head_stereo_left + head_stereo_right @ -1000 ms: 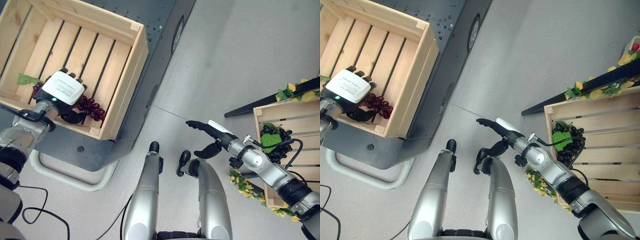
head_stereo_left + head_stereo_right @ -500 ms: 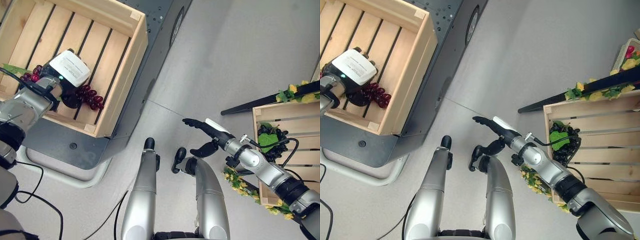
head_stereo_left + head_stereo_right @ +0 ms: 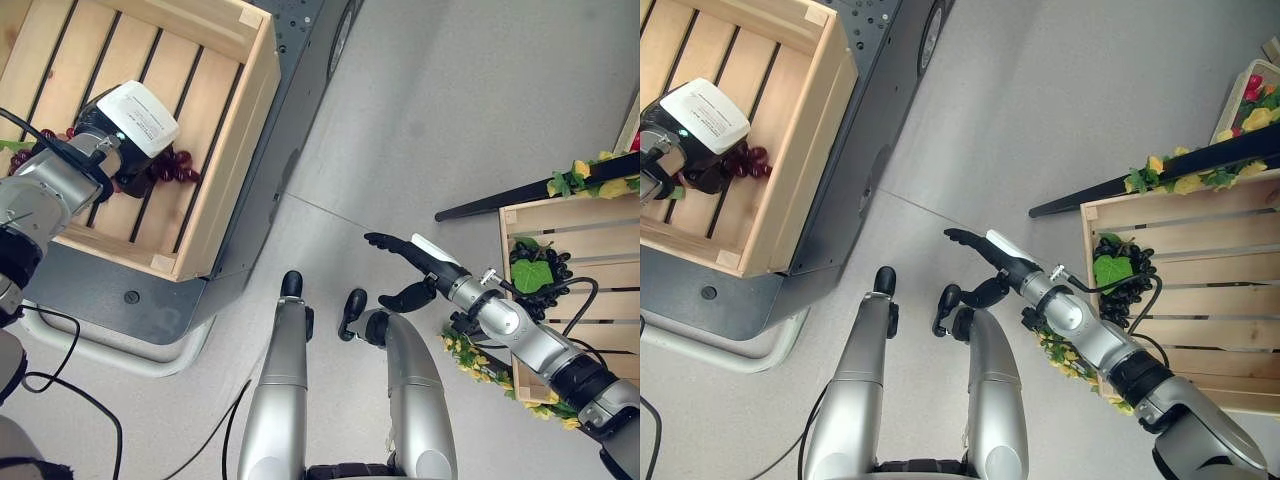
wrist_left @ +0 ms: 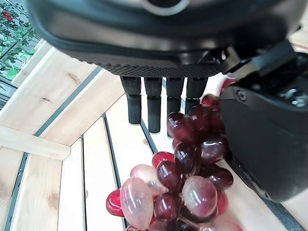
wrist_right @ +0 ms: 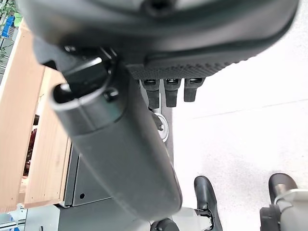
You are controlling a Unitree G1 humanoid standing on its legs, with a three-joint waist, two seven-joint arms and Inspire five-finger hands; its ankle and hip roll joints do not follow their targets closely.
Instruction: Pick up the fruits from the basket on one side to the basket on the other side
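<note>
Red grapes (image 3: 172, 168) in left crate (image 3: 225, 150) under left robot hand (image 3: 125, 130), grip unclear, black grapes (image 3: 535, 272) in right crate (image 3: 600, 215), right robot hand (image 3: 415, 262) spread.

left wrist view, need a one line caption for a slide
The left hand closes on a bunch of red grapes above the slatted floor of a wooden crate.

open floor (image 3: 470, 130) between crates, tall crate wall (image 3: 232, 130)

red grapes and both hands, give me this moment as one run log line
left hand: closing on red grapes, over left crate | right hand: open, holds nothing, above floor | dark grapes: in right crate
</note>
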